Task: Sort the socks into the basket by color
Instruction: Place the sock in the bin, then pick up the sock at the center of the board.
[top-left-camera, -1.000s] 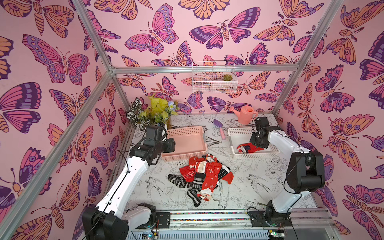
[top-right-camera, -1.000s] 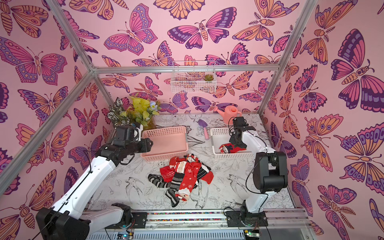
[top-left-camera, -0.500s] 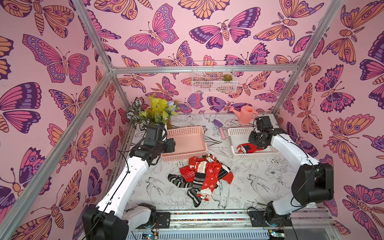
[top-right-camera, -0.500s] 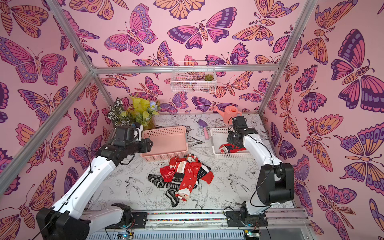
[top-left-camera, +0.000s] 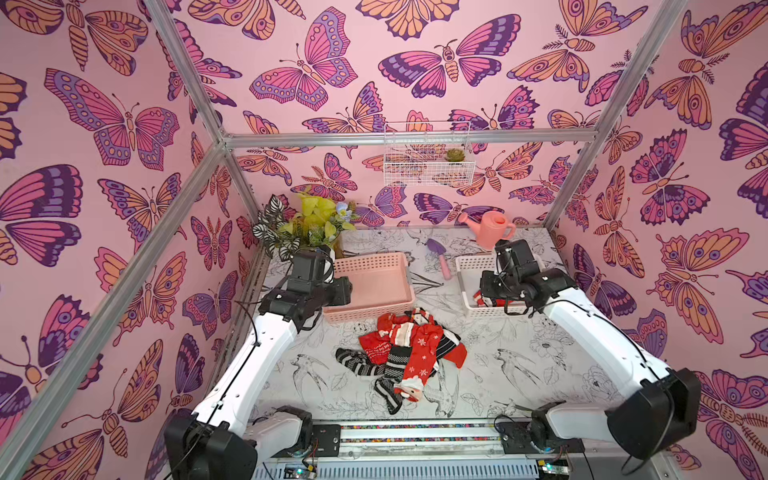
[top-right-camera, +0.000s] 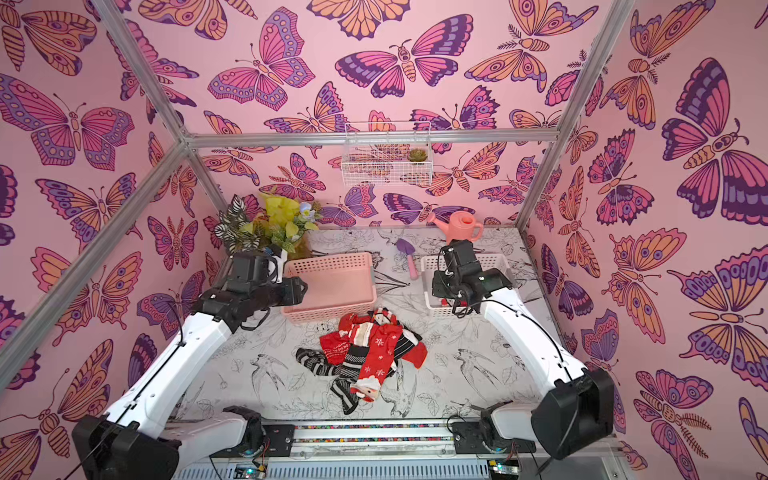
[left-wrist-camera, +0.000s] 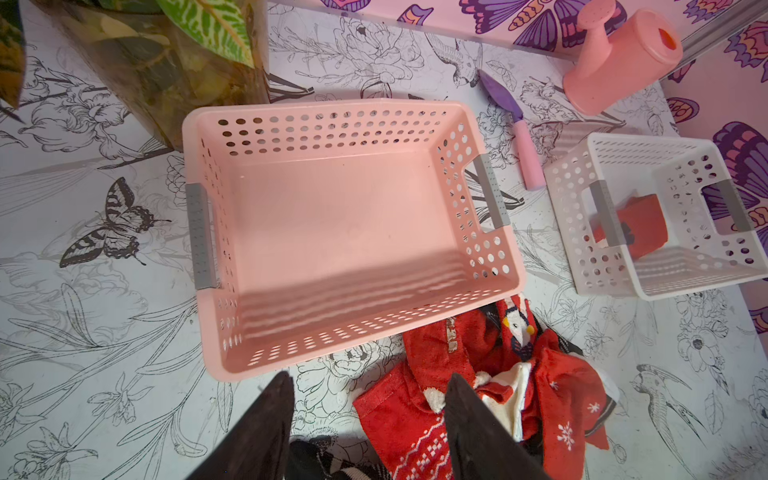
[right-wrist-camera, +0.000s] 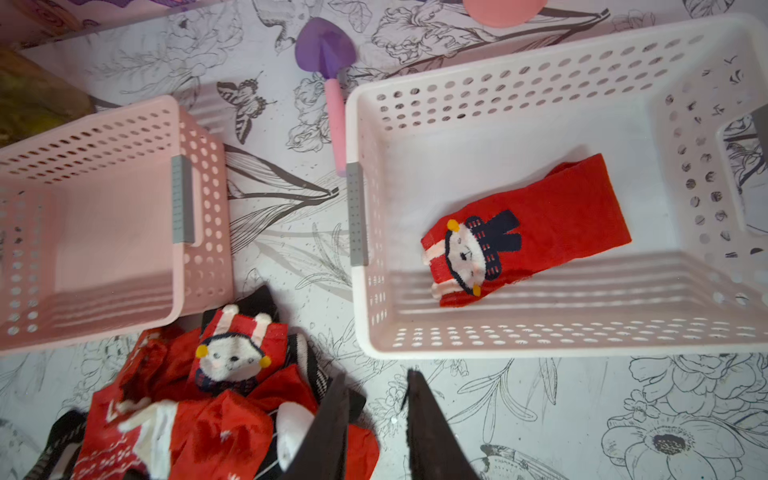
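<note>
Currently, the socks (top-left-camera: 405, 357) lie in one tangled heap on the table (top-left-camera: 519, 374), just in front of the two baskets, with red patterned pieces lying over black-and-white striped ones. One further red sock (right-wrist-camera: 540, 224), bearing a white face figure, lies flat on the floor of the white basket (right-wrist-camera: 540, 79). The pink basket (left-wrist-camera: 332, 216) stands beside the white one, with a purple trowel (left-wrist-camera: 511, 124) on the table between them. The left gripper (left-wrist-camera: 369, 376) hangs above the near edge of the pink basket, its jaws spread wide and gripping nothing. The right gripper (right-wrist-camera: 376, 374) hangs above the near side of the white basket, its jaws parted by a narrow gap, also gripping nothing. Neither gripper touches the heap.
</note>
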